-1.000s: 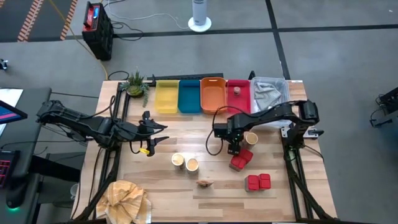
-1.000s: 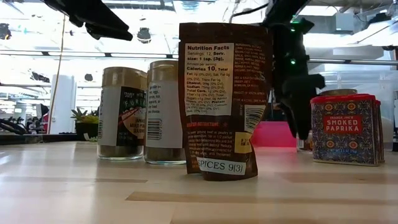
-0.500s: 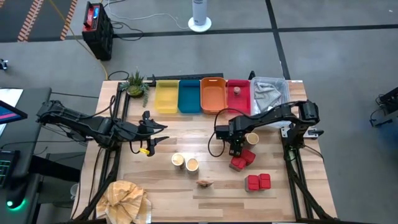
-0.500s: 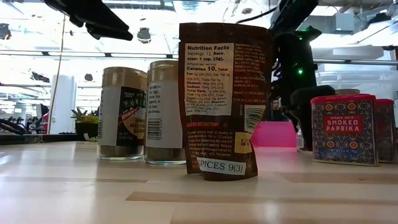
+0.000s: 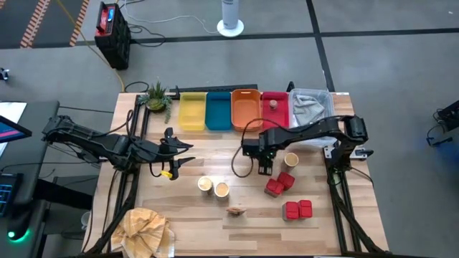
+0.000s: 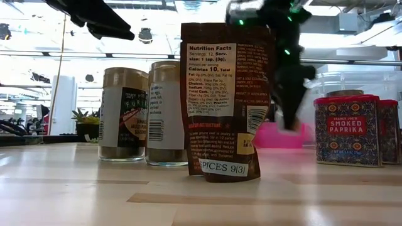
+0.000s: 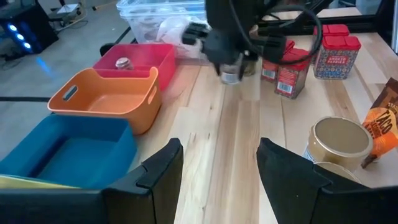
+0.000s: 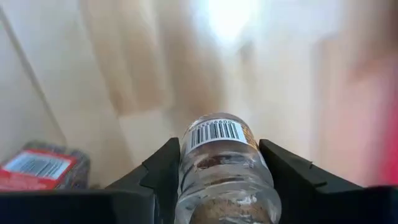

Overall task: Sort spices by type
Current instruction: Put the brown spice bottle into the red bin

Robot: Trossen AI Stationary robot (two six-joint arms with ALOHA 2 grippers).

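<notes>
While a small clear jar (image 8: 221, 165) with a barcode label is clamped between its fingers, the right gripper (image 5: 264, 162) is held above the table (image 5: 215, 222), near the middle and in front of the orange tray (image 5: 245, 109) and red tray (image 5: 275, 113). One jar (image 5: 273, 104) is seen inside the red tray. Beside the gripper stand a round tub (image 5: 290, 159) and two red packs (image 5: 278, 183); two more red packs (image 5: 297, 209) are placed nearer the front edge. Two tubs (image 5: 213, 187) and a brown packet (image 5: 237, 210) are set mid-table. The left gripper (image 5: 172, 152) is kept at the left side, its fingers apart and nothing between them.
</notes>
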